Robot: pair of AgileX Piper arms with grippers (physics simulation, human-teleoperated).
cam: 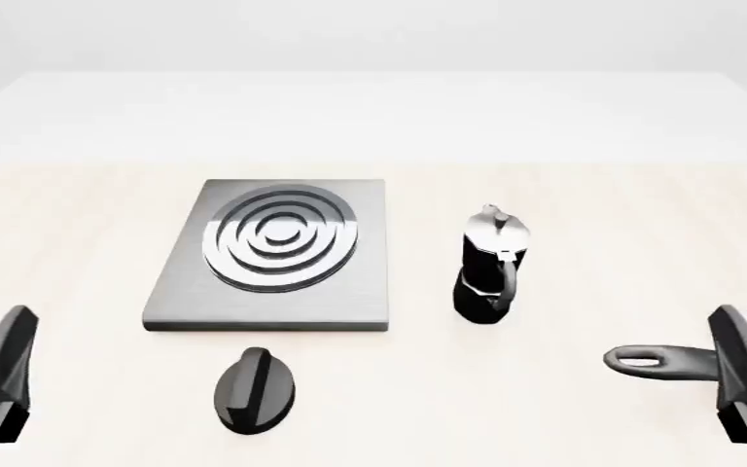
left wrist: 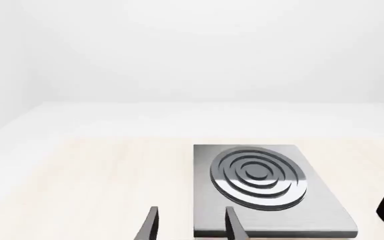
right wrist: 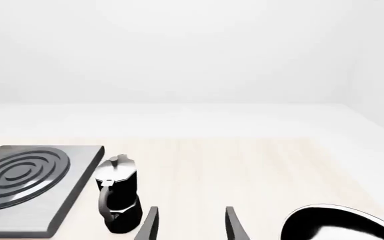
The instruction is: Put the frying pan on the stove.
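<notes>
The frying pan (cam: 685, 359) lay at the bench's (cam: 582, 195) right front edge, handle pointing left, well apart from the stove (cam: 269, 255) at left centre. Between them stood the moka pot (cam: 490, 268); a black knob (cam: 254, 387) lay just before the stove. Both the left tool (left wrist: 190, 226) and right tool (right wrist: 190, 225) were released, empty. Only the right wrist view showed the pan's glossy inside; wide bare bench lay beyond.

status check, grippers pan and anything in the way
Left gripper and right gripper open, empty. Pan on table at right, stove bare. Moka pot stands between them.
</notes>
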